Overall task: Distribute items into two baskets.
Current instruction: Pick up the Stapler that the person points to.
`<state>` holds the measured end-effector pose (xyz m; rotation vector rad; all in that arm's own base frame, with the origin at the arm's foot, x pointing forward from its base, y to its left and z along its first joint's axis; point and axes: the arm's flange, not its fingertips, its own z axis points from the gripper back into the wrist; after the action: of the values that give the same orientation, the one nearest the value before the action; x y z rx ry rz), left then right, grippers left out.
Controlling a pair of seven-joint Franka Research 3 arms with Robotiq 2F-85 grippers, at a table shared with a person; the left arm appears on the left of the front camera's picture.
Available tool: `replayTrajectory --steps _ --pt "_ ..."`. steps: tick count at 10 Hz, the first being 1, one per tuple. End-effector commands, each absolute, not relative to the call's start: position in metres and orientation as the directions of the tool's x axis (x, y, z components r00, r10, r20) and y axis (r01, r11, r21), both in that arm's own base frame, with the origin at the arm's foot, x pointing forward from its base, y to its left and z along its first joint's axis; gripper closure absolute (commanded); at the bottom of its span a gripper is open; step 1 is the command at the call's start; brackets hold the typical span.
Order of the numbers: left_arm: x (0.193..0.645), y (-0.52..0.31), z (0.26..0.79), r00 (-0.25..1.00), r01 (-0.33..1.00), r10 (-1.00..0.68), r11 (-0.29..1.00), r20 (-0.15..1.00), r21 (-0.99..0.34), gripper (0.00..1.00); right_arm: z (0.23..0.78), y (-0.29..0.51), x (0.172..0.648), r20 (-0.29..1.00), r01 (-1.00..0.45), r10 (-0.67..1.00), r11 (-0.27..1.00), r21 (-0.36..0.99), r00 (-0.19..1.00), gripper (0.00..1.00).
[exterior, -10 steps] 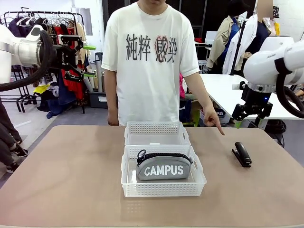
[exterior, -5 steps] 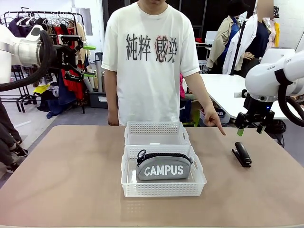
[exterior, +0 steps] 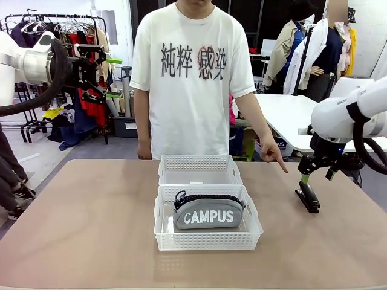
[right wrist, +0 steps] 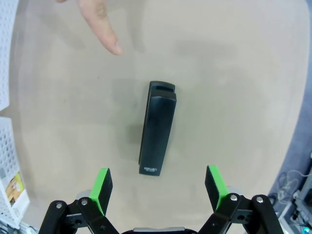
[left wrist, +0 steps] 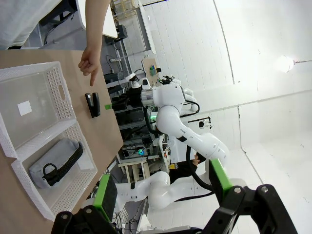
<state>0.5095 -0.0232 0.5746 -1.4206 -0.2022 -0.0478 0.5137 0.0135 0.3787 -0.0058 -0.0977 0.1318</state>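
Note:
The grey CAMPUS pouch (exterior: 207,212) lies in the near white basket (exterior: 162,240), and the far basket (exterior: 199,162) behind it holds nothing. A black stapler (exterior: 308,196) lies on the table to the right. My right gripper (exterior: 316,177) hangs open just above it. In the right wrist view the stapler (right wrist: 157,129) lies lengthwise between and ahead of the open right gripper (right wrist: 158,187). A person's hand (exterior: 279,162) points down near the stapler. My left gripper (exterior: 113,77) is open, high at the far left, holding nothing. The left wrist view looks past the open left gripper (left wrist: 163,187) at the pouch (left wrist: 56,165) and the stapler (left wrist: 92,105).
The person stands at the far table edge behind the baskets. Their pointing finger (right wrist: 105,29) is just beyond the stapler. A basket wall (right wrist: 6,58) runs along the left edge of the right wrist view. Bare tan tabletop (exterior: 84,217) spreads to the left and front.
My right gripper has come down and slightly forward until it is just over the stapler. The left arm, the baskets, the pouch and the person's hand have not moved.

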Motion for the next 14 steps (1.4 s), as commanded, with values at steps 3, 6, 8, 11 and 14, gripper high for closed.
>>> replayTrajectory --steps 3,6,8,11,14 --pt "0.508 -0.023 0.576 0.981 0.157 0.088 0.150 0.171 -0.976 0.00 0.354 0.013 0.528 0.124 -0.073 0.073 0.997 -0.003 0.990 0.00" --pt "0.508 -0.023 0.576 0.981 0.157 0.088 0.150 0.171 -0.976 0.00 0.336 0.016 0.539 0.110 -0.020 0.023 0.999 -0.026 0.994 0.00" --pt "0.508 -0.023 0.576 0.981 0.157 0.088 0.150 0.171 -0.976 0.00 0.332 0.015 0.540 0.104 -0.016 0.018 1.000 -0.024 0.994 0.00" --pt "0.508 -0.023 0.576 0.981 0.157 0.088 0.150 0.171 -0.976 0.00 0.328 0.017 0.539 0.082 -0.039 0.042 0.998 -0.039 0.996 0.40" --pt "0.508 -0.023 0.576 0.981 0.157 0.088 0.150 0.171 -0.976 0.00 0.327 0.018 0.538 0.086 -0.028 0.031 0.999 -0.026 0.996 1.00"
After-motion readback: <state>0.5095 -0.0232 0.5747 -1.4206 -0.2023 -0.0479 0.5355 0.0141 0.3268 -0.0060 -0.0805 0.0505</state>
